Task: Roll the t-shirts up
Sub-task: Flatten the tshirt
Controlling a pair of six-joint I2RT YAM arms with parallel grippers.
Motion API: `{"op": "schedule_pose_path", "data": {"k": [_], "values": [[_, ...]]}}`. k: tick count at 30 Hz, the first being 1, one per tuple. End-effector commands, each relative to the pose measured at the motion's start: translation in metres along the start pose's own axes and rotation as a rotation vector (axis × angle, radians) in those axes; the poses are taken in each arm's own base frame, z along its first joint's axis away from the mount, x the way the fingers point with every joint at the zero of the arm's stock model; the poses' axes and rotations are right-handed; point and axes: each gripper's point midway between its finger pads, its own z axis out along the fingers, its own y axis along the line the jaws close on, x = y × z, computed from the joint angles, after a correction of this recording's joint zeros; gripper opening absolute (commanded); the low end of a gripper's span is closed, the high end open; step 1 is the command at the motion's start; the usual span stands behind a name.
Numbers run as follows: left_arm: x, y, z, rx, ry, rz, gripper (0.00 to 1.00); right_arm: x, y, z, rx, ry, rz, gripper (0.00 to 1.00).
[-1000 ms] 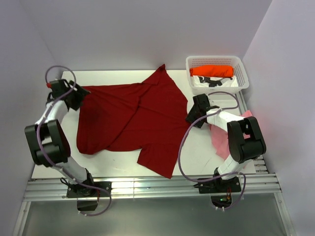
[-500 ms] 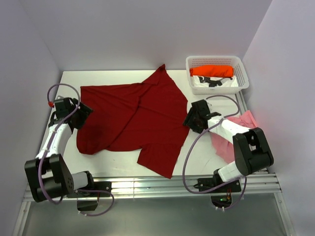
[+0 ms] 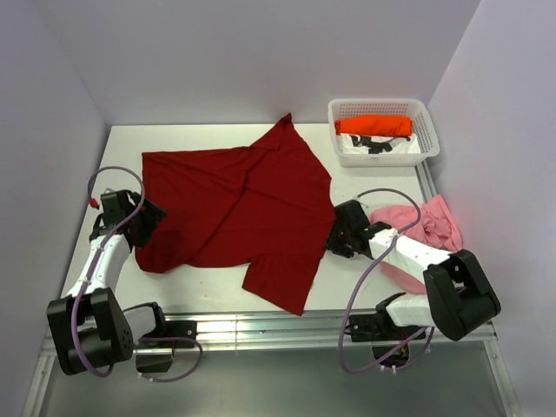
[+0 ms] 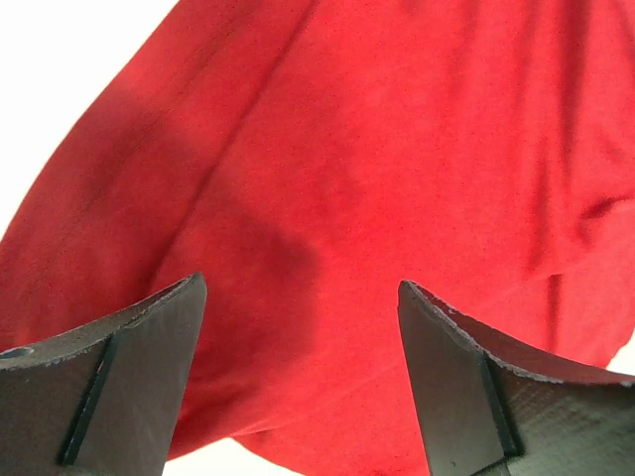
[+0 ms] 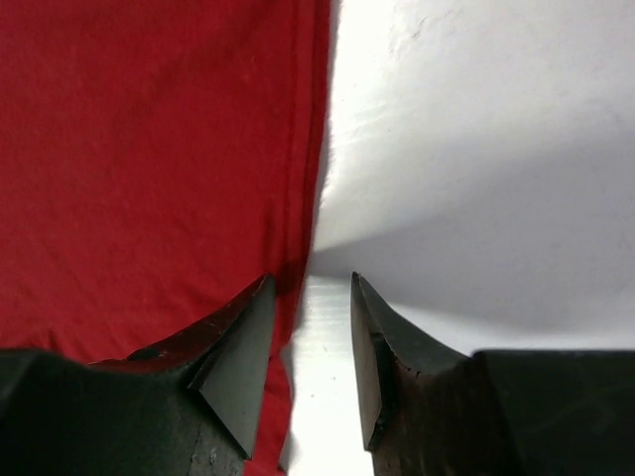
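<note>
A dark red t-shirt (image 3: pixel 234 204) lies spread flat across the table, one corner pointing to the back. My left gripper (image 3: pixel 148 221) stands open over the shirt's lower left edge; in the left wrist view its fingers (image 4: pixel 149 337) hover wide apart above the red cloth (image 4: pixel 397 149). My right gripper (image 3: pixel 334 236) is at the shirt's right hem, open with a narrow gap. In the right wrist view that gripper (image 5: pixel 311 283) straddles the hem of the red cloth (image 5: pixel 149 149), with the left finger over the cloth. A pale pink t-shirt (image 3: pixel 417 228) lies crumpled at the right. A rolled orange t-shirt (image 3: pixel 373 125) sits in the basket.
The white lattice basket (image 3: pixel 382 104) stands at the back right corner and also holds white cloth with dark straps. White tabletop (image 5: pixel 476 149) shows right of the red hem. Grey walls close in on three sides. A metal rail runs along the near edge.
Both grippers have moved toward the near edge along the red shirt's sides. The right jaws have narrowed. More of the pink shirt shows now.
</note>
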Motion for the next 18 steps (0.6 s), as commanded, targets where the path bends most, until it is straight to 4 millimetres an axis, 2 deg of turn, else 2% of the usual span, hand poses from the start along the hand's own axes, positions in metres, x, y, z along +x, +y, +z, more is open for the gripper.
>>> {"op": "schedule_pose_path", "data": {"k": [1, 4, 6, 8, 9, 14, 16, 18], "values": [[0.005, 0.016, 0.006, -0.030, 0.009, -0.002, 0.83, 0.000, 0.009, -0.003, -0.029, -0.032, -0.011, 0.43], [0.010, 0.024, 0.007, -0.046, 0.007, -0.007, 0.83, 0.002, 0.008, 0.000, -0.024, -0.024, -0.019, 0.40], [0.015, 0.028, 0.007, -0.047, 0.010, -0.010, 0.81, 0.006, 0.006, 0.002, -0.022, -0.017, -0.025, 0.30], [0.019, 0.034, 0.009, -0.059, 0.013, -0.020, 0.80, 0.007, 0.006, 0.004, -0.018, -0.009, -0.030, 0.26], [0.020, 0.036, 0.009, -0.070, 0.013, -0.025, 0.79, 0.008, 0.006, 0.004, -0.020, -0.003, -0.032, 0.19], [0.026, 0.050, 0.009, -0.109, 0.001, -0.065, 0.72, 0.008, 0.008, 0.002, -0.032, -0.007, -0.034, 0.10], [0.031, 0.053, 0.007, -0.118, 0.006, -0.085, 0.72, 0.006, 0.008, 0.002, -0.033, -0.014, -0.038, 0.00], [0.026, 0.056, 0.005, -0.131, -0.026, -0.088, 0.72, 0.003, 0.009, 0.003, -0.030, -0.022, -0.044, 0.00]]}}
